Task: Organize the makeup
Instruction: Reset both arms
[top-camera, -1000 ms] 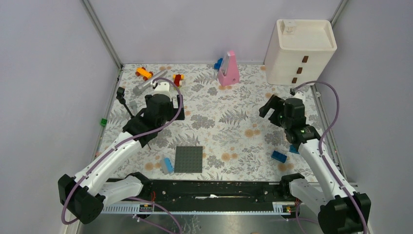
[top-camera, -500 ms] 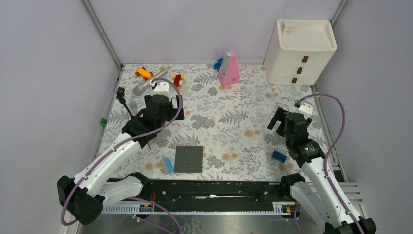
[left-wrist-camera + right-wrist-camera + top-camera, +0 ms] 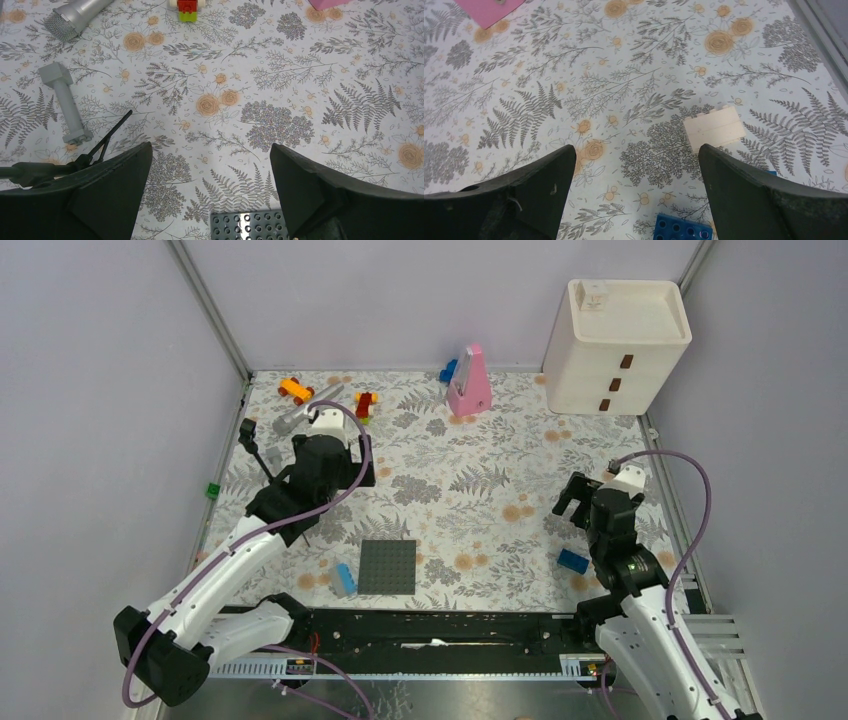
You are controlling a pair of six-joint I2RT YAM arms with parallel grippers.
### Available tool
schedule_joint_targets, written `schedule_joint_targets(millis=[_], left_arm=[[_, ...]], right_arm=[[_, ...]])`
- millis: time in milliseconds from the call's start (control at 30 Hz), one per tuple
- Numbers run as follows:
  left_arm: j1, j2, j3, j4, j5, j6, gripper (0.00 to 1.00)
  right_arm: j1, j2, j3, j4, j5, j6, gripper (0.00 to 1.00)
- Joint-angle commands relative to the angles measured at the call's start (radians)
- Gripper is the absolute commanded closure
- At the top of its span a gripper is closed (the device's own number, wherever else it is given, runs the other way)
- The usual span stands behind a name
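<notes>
Took the grey studded plate (image 3: pixel 388 567) near the front of the flowered table (image 3: pixel 480 480) as the marker for every place. Found the left gripper (image 3: pixel 210 152) above the cloth beyond the plate's far left corner, fingers spread wide with only bare cloth between them and the plate's far edge just showing at the bottom of the wrist view. Found the right gripper (image 3: pixel 636 150) well to the right of the plate and slightly farther back, fingers likewise spread wide around bare cloth. Made out a beige block (image 3: pixel 714 127) flat on the cloth well to the plate's right, just ahead of one fingertip of the right gripper; could not tell sponge from brick, nor where any other makeup lay. Noted a blue brick (image 3: pixel 345 580) just beside the plate's left edge and a darker blue brick (image 3: pixel 572 560) well to its right, near the right arm. Saw a black tripod (image 3: pixel 248 430) beyond the plate and to its left, with a grey peg (image 3: pixel 65 105) flat just beside it, and farther back on that side a silver microphone (image 3: pixel 77 15), a red brick (image 3: pixel 365 403) and an orange toy (image 3: pixel 295 390). Spotted a pink wedge (image 3: pixel 470 385) upright far beyond the plate, slightly to its right, with a small blue piece (image 3: pixel 448 370) touching or just behind it. Found a white chest of drawers (image 3: pixel 615 345) in the corner farthest from the plate, back and to the right, three brown handles on its front. Noticed a small green cube (image 3: pixel 213 490) left of the plate, off the cloth.
</notes>
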Motion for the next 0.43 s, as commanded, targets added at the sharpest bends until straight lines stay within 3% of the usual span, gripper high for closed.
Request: schedule_joint_targets(millis=[0, 233, 400], left_arm=[[0.005, -0.033, 0.016, 0.020, -0.012, 0.022, 0.01], [0.004, -0.056, 0.007, 0.022, -0.011, 0.030, 0.01], [0.005, -0.060, 0.012, 0.026, -0.006, 0.023, 0.01]], right_arm=[[0.003, 0.017, 0.063, 0.025, -0.107, -0.077, 0.00], [0.003, 0.159, 0.101, -0.007, 0.002, -0.019, 0.00], [0.003, 0.222, 0.140, 0.035, -0.156, -0.092, 0.00]])
